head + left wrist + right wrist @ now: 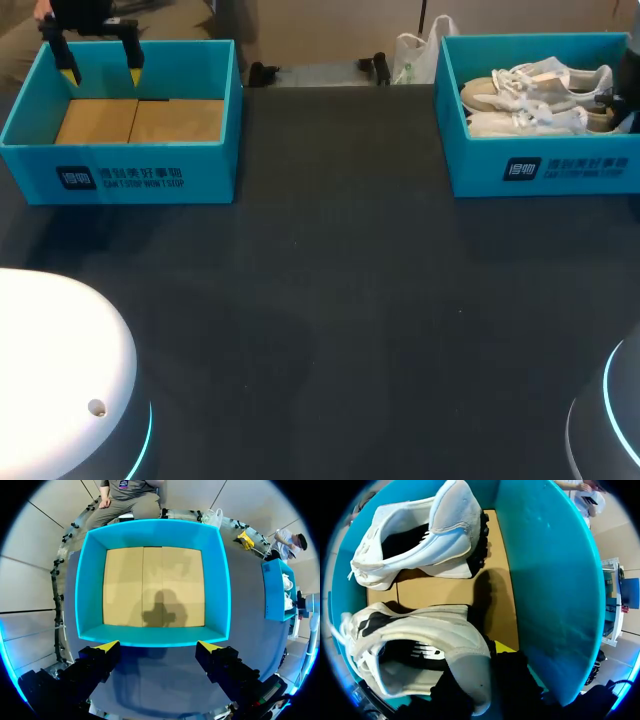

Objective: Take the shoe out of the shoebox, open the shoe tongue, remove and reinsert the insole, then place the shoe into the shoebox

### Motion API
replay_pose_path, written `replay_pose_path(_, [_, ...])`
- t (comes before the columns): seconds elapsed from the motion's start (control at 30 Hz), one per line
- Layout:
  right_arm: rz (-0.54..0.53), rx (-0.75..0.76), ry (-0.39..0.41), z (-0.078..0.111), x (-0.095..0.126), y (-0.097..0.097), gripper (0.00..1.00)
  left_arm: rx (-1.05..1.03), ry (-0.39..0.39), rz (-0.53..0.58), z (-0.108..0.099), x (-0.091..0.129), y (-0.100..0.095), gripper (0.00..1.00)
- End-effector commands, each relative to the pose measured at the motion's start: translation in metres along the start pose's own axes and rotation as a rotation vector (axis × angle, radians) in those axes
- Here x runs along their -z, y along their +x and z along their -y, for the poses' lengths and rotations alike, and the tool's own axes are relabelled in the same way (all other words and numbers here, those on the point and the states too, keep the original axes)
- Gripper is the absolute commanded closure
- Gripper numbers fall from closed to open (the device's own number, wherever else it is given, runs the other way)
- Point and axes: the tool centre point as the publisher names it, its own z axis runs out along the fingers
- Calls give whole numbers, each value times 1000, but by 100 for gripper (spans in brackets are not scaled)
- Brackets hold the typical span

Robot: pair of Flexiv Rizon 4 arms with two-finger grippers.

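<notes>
Two white shoes lie side by side in the teal shoebox [540, 165] at the right. My right gripper [475, 667] is down inside that box by its right wall [555, 595], shut on the heel of one white shoe [420, 635]. One yellow fingertip [502, 647] shows outside the heel. The other shoe [415, 535] lies just beyond it. From the head view, this gripper [622, 108] shows only as a dark shape at the shoes' [530, 100] heel end. My left gripper [159, 647] hangs open over the left teal box [155, 535], holding nothing.
The left teal box [120, 165] holds only its brown cardboard floor [140, 120], and my left gripper [100, 70] hovers high above it. Dark tabletop [340, 300] lies between the two boxes. A white plastic bag [415, 55] sits at the table's far edge.
</notes>
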Motion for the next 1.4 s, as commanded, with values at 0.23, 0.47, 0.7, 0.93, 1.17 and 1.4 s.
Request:
replay_pose_path(0.23, [36,-87,-12,-4,20,-12,100,0,0,0,0,0,0,0])
replay_pose_path(0.47, [49,-99,-64,-7,56,-13,100,0,0,0,0,0,0,0])
replay_pose_path(0.7, [58,-108,-102,-5,91,-18,100,0,0,0,0,0,0,0])
replay_pose_path(0.93, [86,-114,-140,-3,123,-34,100,0,0,0,0,0,0,0])
replay_pose_path(1.17, [148,-83,-138,9,164,-30,100,0,0,0,0,0,0,0])
replay_pose_path(1.4, [168,-106,-191,24,218,-25,100,0,0,0,0,0,0,0])
